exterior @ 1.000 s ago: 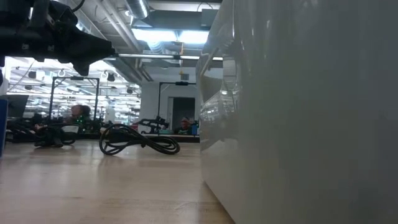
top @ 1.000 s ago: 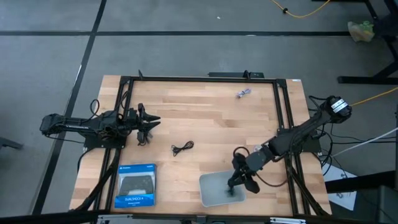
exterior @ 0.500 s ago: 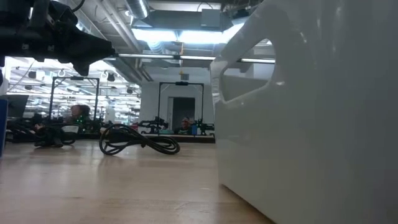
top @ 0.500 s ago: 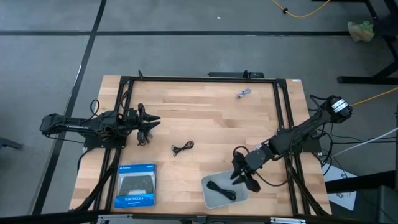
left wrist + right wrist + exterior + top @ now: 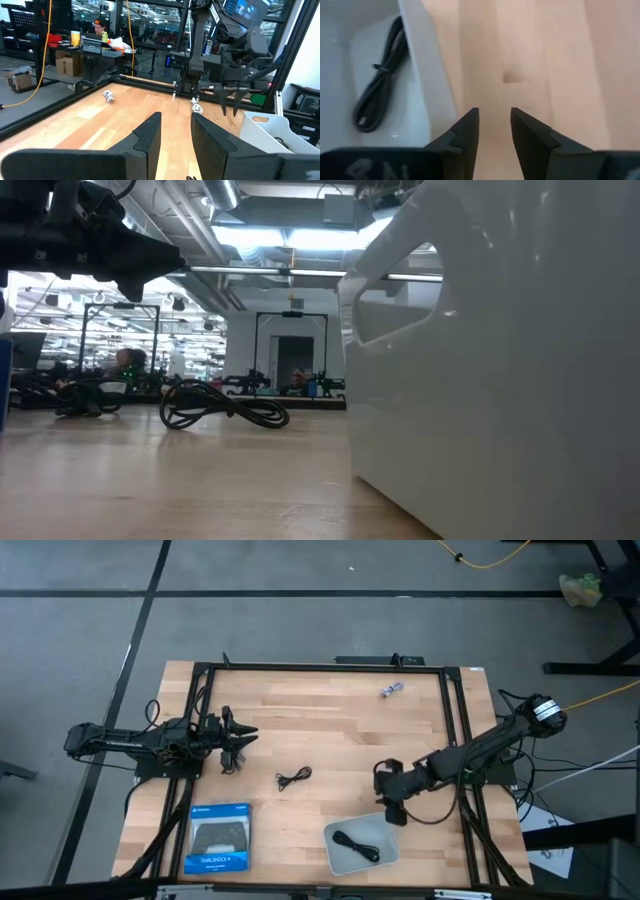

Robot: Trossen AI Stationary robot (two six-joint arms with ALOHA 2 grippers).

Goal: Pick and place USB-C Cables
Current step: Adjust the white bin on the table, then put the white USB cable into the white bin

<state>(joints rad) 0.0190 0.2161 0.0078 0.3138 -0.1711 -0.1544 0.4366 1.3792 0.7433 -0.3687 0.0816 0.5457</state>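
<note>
Right gripper (image 5: 392, 811) has moved away from bin (image 5: 340, 858), fingers apart; black cable (image 5: 377, 80) inside, half hidden

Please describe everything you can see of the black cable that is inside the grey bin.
The black cable is a thin bundle folded into a long, narrow loop, pinched near its middle by what looks like a tie. It lies flat on the floor of the pale grey bin, running diagonally, alone there. Nothing grips it; the right gripper is outside the bin.

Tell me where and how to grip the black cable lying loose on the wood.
Grip the black cable at its bunched coil, coming straight down from above. It lies flat with bare table all around; the thin tail would likely slip. The right gripper, empty beside the bin, is nearest.
</note>
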